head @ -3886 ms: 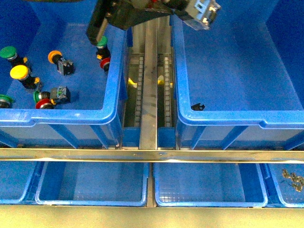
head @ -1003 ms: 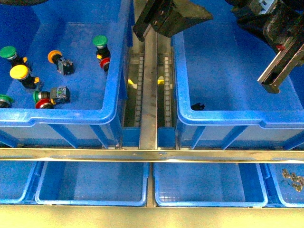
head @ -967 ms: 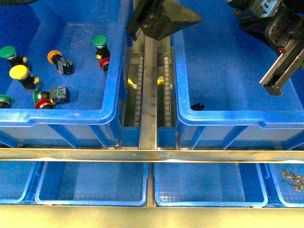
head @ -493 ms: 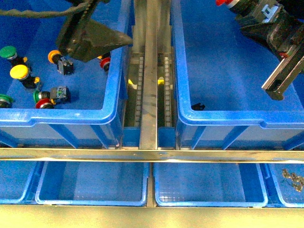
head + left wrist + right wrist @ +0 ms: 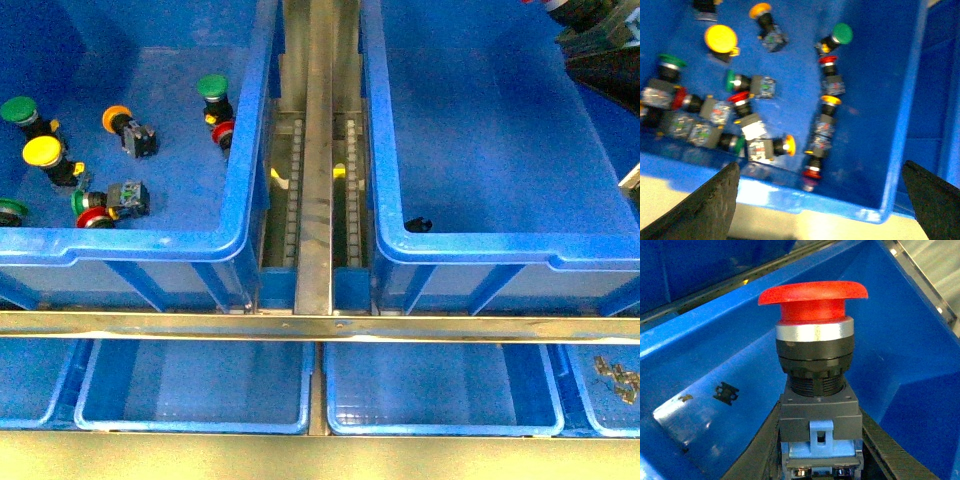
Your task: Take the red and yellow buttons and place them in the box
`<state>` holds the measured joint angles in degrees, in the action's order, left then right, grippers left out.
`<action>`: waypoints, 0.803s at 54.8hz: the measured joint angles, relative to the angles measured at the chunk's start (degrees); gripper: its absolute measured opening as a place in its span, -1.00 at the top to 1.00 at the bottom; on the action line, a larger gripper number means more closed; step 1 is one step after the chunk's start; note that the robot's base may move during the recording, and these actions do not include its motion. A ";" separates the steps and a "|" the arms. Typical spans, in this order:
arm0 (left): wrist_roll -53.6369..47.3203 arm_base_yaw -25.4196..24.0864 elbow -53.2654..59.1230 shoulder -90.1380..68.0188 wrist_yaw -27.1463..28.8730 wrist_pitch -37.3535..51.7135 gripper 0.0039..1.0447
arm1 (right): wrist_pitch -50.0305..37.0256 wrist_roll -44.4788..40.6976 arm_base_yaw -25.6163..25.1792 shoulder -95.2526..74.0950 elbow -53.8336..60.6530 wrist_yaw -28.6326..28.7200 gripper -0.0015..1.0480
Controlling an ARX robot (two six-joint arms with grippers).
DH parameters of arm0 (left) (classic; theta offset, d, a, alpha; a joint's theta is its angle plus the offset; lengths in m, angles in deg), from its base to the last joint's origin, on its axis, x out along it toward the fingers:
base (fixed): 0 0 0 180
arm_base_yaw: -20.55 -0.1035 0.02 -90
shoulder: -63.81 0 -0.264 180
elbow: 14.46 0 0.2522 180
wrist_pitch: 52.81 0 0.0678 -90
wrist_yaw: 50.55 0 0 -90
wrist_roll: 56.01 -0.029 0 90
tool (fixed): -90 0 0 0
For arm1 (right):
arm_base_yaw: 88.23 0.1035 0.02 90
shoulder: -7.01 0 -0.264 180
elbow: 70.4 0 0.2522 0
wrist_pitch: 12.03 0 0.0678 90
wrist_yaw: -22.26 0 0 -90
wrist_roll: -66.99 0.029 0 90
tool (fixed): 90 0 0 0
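Note:
A red button [image 5: 813, 299] with a mushroom cap and grey body stands upright between the fingers of my right gripper [image 5: 820, 452], which is shut on it above the box [image 5: 700, 345]. In the front view that box [image 5: 500, 248] is the deep bin on the right, and only the fingers of my right gripper and part of the red button show in the top right corner. My left gripper [image 5: 822, 202] hangs open over the left bin [image 5: 890, 150]. Below it lie a yellow button [image 5: 721, 38], orange-capped ones [image 5: 789, 145] and red ones [image 5: 811, 173]. A yellow button [image 5: 42, 152] and a red button [image 5: 93, 217] also show in the front view.
Green-capped buttons [image 5: 211, 87] lie mixed among the others in the left bin [image 5: 130, 242]. A small black piece [image 5: 418, 224] lies on the box floor. A metal rail [image 5: 318, 180] runs between the bins, and shallow blue trays [image 5: 190, 385] sit in front.
My left arm has gone out of the front view. My right gripper, with the red button, has moved up towards the top right corner, nearly out of the frame.

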<state>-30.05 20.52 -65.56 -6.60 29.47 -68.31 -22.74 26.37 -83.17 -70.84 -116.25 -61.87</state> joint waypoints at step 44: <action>-24.94 -0.98 30.05 18.71 10.01 45.35 0.87 | 21.46 17.90 4.13 30.60 9.09 -7.45 0.48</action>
<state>-54.99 19.53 -35.51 12.11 39.48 -22.96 -1.27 44.27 -79.04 -40.24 -107.16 -69.32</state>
